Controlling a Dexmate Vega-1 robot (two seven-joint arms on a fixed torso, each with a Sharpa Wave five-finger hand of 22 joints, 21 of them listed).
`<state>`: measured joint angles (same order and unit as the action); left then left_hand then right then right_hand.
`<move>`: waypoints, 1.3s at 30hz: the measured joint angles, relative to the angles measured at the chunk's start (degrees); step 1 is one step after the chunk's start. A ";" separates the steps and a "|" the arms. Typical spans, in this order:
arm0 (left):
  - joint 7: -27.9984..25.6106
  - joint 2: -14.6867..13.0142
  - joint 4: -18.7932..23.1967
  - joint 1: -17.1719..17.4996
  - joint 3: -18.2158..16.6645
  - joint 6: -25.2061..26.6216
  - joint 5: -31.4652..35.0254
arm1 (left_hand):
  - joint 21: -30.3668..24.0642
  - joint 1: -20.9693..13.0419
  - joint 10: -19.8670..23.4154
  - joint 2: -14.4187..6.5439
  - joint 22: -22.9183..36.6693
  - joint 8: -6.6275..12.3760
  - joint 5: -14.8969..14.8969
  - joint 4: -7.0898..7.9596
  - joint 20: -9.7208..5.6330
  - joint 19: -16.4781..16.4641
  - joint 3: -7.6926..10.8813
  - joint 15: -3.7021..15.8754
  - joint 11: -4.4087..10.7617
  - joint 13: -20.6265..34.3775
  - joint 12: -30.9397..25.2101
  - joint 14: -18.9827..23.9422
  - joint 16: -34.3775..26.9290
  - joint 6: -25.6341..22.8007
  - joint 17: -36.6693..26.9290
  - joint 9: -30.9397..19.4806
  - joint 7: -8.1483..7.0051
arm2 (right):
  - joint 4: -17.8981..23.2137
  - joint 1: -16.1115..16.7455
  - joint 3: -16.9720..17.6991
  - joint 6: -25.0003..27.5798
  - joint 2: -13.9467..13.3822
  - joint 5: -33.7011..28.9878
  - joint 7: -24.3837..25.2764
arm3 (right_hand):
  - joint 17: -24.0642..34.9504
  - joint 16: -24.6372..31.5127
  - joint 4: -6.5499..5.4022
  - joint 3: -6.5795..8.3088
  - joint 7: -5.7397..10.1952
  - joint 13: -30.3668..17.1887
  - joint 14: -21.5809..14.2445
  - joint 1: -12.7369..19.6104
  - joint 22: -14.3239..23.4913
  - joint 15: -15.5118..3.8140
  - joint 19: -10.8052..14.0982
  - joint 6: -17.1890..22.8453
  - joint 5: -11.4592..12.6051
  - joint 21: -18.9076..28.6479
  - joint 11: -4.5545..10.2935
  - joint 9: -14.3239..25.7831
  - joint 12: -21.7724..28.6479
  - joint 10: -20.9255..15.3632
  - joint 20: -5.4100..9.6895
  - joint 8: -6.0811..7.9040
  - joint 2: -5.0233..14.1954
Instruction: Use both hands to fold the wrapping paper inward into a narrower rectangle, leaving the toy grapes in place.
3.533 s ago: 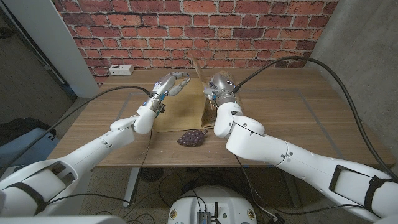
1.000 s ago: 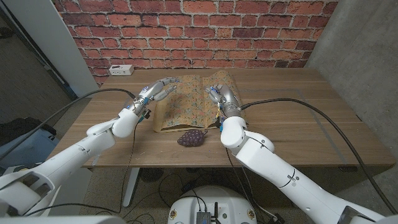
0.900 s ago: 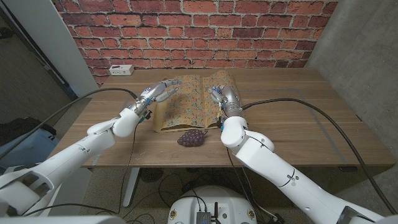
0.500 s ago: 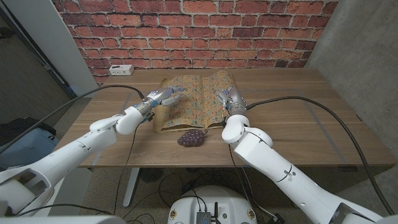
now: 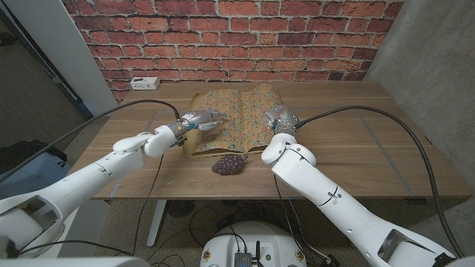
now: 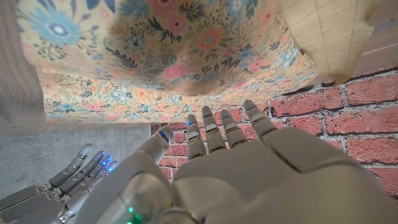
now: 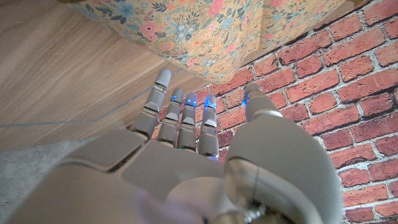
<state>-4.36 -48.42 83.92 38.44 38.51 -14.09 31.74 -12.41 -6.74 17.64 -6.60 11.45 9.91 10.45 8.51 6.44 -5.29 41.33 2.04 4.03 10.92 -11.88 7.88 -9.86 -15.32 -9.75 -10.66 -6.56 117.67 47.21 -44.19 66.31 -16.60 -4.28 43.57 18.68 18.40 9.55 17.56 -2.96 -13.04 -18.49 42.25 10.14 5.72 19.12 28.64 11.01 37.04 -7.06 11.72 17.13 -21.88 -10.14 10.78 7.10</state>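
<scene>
The floral wrapping paper point(image 5: 231, 119) lies spread open at mid-table, its right part humped and a plain brown strip along its near edge. The purple toy grapes point(image 5: 228, 164) sit on the wood just in front of that strip. My left hand point(image 5: 197, 121) reaches over the paper's left edge with fingers apart, holding nothing. My right hand point(image 5: 280, 118) stands at the paper's right edge, fingers straight and empty. In the left wrist view my left hand point(image 6: 230, 162) faces the floral paper point(image 6: 161, 56). In the right wrist view my right hand point(image 7: 186, 155) points toward the paper's corner point(image 7: 205, 25).
A white socket box point(image 5: 145, 83) lies at the table's back left, near the brick wall. Bare wood point(image 5: 356, 141) stretches to the right of the paper. Black cables run along both arms.
The paper, held up folded 3.5 s ago, lies spread out. Over the last second my left hand slid nearer and right onto its left edge; my right hand moved right, to the paper's right edge.
</scene>
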 measured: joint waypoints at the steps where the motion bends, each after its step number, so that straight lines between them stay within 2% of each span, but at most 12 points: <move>1: 0.38 0.00 0.07 -0.11 0.16 0.38 0.20 | 0.00 0.01 0.47 0.01 0.00 0.00 0.00 0.11 -0.23 0.23 -0.11 0.00 -0.09 0.00 -0.22 0.00 -0.13 0.00 0.00 0.00 0.00 | -0.28 -0.13 -0.02 0.17 0.13 -0.02 0.09 | 0.06 0.00 -0.08 0.08 0.00 0.00 0.00 0.00 0.00 0.00 0.00 0.00 0.00 0.00 0.00 0.00 0.00 0.00 0.00 0.00 0.00; 6: 2.50 -0.01 0.52 -0.89 1.19 2.32 1.04 | 0.00 1.07 1.96 0.46 0.00 0.30 0.37 0.58 -0.86 0.37 -0.58 0.14 -0.96 0.00 -0.66 1.12 -0.57 -0.03 0.00 0.10 0.02 | -2.12 -1.12 -0.07 1.99 1.10 -0.17 0.92 | 0.08 0.00 -0.20 -0.04 0.00 0.00 0.00 0.00 0.00 0.00 0.00 0.00 0.00 0.00 0.00 0.00 0.00 0.00 0.00 0.00 0.00; 14: 5.74 0.16 0.84 -1.98 2.52 5.08 1.77 | 0.00 1.92 2.77 0.84 0.01 0.30 0.37 1.13 -1.35 0.50 -1.14 0.24 -0.97 0.00 -0.66 1.84 -0.57 -0.01 -0.01 0.27 0.45 | -4.50 -2.55 -0.01 3.78 2.13 -0.02 1.37 | 0.08 0.00 -0.48 -0.32 0.00 -0.01 -0.01 0.00 0.00 0.00 0.01 0.01 -0.21 -0.44 0.00 0.00 0.00 -0.01 0.00 0.00 0.00; 17: 6.71 0.25 0.84 -2.32 2.96 5.82 1.98 | 0.00 3.00 5.15 1.19 -0.27 0.30 0.63 1.45 -1.66 0.19 -1.46 0.17 -1.17 0.00 -1.57 3.50 -0.57 -0.03 0.10 0.27 0.86 | -5.34 -3.12 0.14 4.45 2.55 0.29 1.38 | 0.08 0.00 -0.65 -0.48 0.16 -0.01 -0.01 -0.02 0.00 0.00 0.01 -0.51 -0.21 -0.44 0.00 0.00 -0.39 -0.01 0.00 0.00 0.01; 19: 6.93 0.27 0.84 -2.54 3.29 6.13 2.17 | -0.37 3.87 7.52 1.46 -0.27 0.68 0.83 1.45 -2.00 -0.19 -1.46 0.22 -1.91 0.00 -2.30 4.56 -0.57 -0.32 0.16 0.27 1.15 | -6.17 -3.54 0.40 5.09 2.92 0.68 1.38 | 0.08 0.00 -0.71 -0.55 0.17 -0.01 -0.01 -0.26 0.00 0.00 0.01 -0.66 -0.43 -0.44 0.22 0.00 -0.49 0.21 0.00 0.00 0.26; 23: 6.80 0.17 0.97 -2.61 3.52 6.16 2.37 | -0.38 4.02 11.71 1.61 -0.27 0.91 0.83 1.45 -1.63 -0.66 -1.46 0.18 -3.09 -0.14 -3.39 5.79 -0.57 -1.01 0.16 0.27 2.44 | -7.33 -4.24 0.94 6.26 3.55 1.50 1.13 | 0.08 0.00 -1.36 -1.20 -0.03 -0.01 -0.01 -1.40 0.00 0.00 0.01 -2.31 -0.64 -0.84 0.32 0.01 -0.82 0.31 0.00 -0.16 -0.17; 25: 6.59 0.04 1.19 -2.61 3.56 6.14 2.43 | -0.38 4.23 12.51 1.82 -0.27 0.91 0.89 1.45 -1.53 -0.75 -1.45 0.31 -3.33 0.14 -3.65 6.26 -0.57 -1.04 0.16 0.27 2.47 | -7.93 -4.65 1.23 6.79 3.80 2.18 0.65 | 0.08 0.00 -1.75 -1.45 -0.09 -0.01 -0.05 -2.17 0.00 0.00 0.01 -3.20 -0.64 -0.90 0.31 0.01 -0.82 0.30 0.00 -0.41 -0.11; 28: 6.33 -0.12 1.46 -2.59 3.57 6.03 2.47 | -0.38 4.23 12.72 1.82 -0.26 1.12 1.22 1.34 -1.29 -1.00 -1.56 0.08 -3.54 0.31 -3.78 6.50 -0.57 -1.25 0.16 0.27 2.68 | -9.20 -5.45 1.45 7.55 4.39 2.92 0.24 | 0.07 0.67 -2.14 -1.51 0.14 -0.02 -2.03 -2.66 0.00 -0.53 0.29 -3.82 -0.64 -0.90 -0.13 -0.01 -0.82 -0.15 0.25 -0.41 -0.07; 30: 6.09 -0.27 1.67 -2.48 3.57 5.74 2.47 | -0.38 4.23 12.72 1.82 -0.32 1.12 1.22 1.21 -1.22 -1.06 -1.70 0.23 -3.54 0.31 -3.78 6.79 -0.57 -1.25 0.15 0.27 2.68 | -9.98 -5.94 1.46 8.55 4.82 3.32 0.13 | 0.07 1.11 -1.36 -0.72 0.00 -0.02 -2.97 -1.82 0.00 -1.26 1.63 -4.11 -0.64 -0.90 0.12 -0.25 -0.82 -0.59 0.75 -0.37 0.73; 33: 5.83 -0.40 1.82 -2.37 3.57 5.37 2.41 | -0.38 4.23 12.72 1.82 -0.53 1.12 1.22 1.20 -1.22 -1.06 -1.70 0.31 -3.53 0.31 -3.78 6.88 -0.57 -1.25 0.15 0.26 2.68 | -11.88 -6.96 1.06 9.99 5.72 3.41 0.38 | 0.06 1.34 -0.03 0.61 0.03 -0.02 -3.83 1.61 0.00 -2.15 2.62 -4.07 -0.42 -0.89 1.02 -0.28 -0.55 -1.48 1.55 0.22 0.96; 36: 5.68 -0.49 1.86 -2.28 3.53 5.09 2.29 | -0.38 4.23 13.03 1.82 -0.54 1.12 1.21 1.20 -1.22 -1.06 -1.70 0.31 -3.23 0.30 -3.78 6.88 -0.57 -1.25 0.15 0.26 2.68 | -13.65 -7.75 0.48 10.93 6.55 3.18 1.06 | -0.09 1.34 0.76 1.41 0.68 -0.02 -3.28 4.07 0.00 -2.69 2.81 -3.42 -0.38 -0.90 1.32 -0.28 -0.55 -1.79 1.74 0.27 0.66; 39: 5.56 -0.58 1.86 -2.18 3.42 4.71 2.04 | -0.38 4.44 13.03 1.64 -0.53 1.12 1.21 1.20 -1.22 -1.06 -1.70 0.31 -3.23 0.31 -3.78 6.88 -0.57 -1.25 0.15 0.26 2.68 | -15.65 -8.45 -0.20 11.55 7.46 2.18 1.54 | -0.33 0.87 0.96 1.60 0.84 -0.02 -2.74 5.68 0.00 -3.24 2.48 -3.26 -0.20 -1.13 1.63 -0.28 -0.55 -2.09 2.07 0.26 -0.39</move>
<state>1.20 -49.01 85.78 36.26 41.92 -9.38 33.78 -12.80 -2.29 30.67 -4.96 10.91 11.03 11.67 9.72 5.22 -6.34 39.63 2.35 0.80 11.22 -15.66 14.76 -10.43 -16.57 -9.60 -10.39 -3.88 102.02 38.75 -44.38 77.85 -9.14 -2.09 45.12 18.36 19.27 10.51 19.16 -2.13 -13.06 -21.22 47.93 10.15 2.48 21.61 25.37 10.81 35.91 -5.43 11.44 16.58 -23.97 -8.07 11.04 6.71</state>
